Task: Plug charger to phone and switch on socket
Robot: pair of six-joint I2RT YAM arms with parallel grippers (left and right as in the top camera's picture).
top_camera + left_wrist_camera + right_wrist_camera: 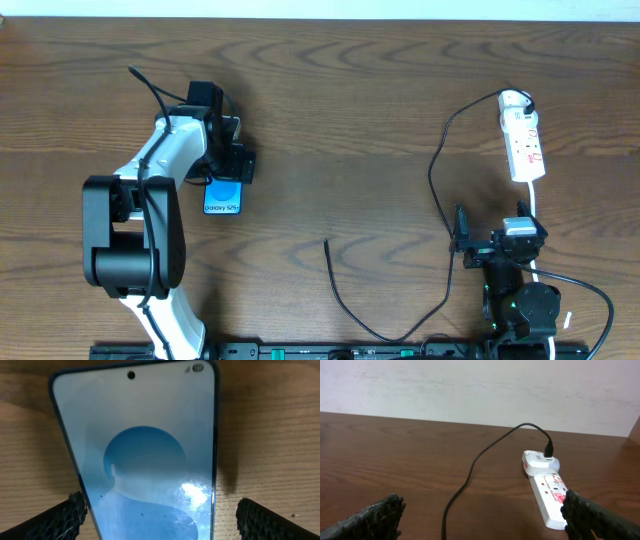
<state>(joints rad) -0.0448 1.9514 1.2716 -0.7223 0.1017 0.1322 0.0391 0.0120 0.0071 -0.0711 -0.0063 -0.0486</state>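
Straddling the slim blue-screened phone [224, 195] with spread left hand [160, 515], right hand [482, 515] likewise spread, we judged both steps undone: thin black charger cable [440, 160] loose, narrow white socket [523, 145] untouched.

Carrying surface: dark brown wood-grain tabletop [330, 120].

Item 1: the phone [224, 196] lies flat, screen up, in the left half of the tabletop, about midway between the far and near edges.

Item 2: the socket [522, 140], a white power strip, lies flat near the far right corner, its length running toward the near edge. Its white cord [537, 205] leaves the nearer end.

Item 3: the charger cable [437, 170] joins a white adapter [540, 461] at the strip's far end, runs toward the near edge and curves back. Its plug tip [326, 243] lies free mid-table, well apart from the phone.
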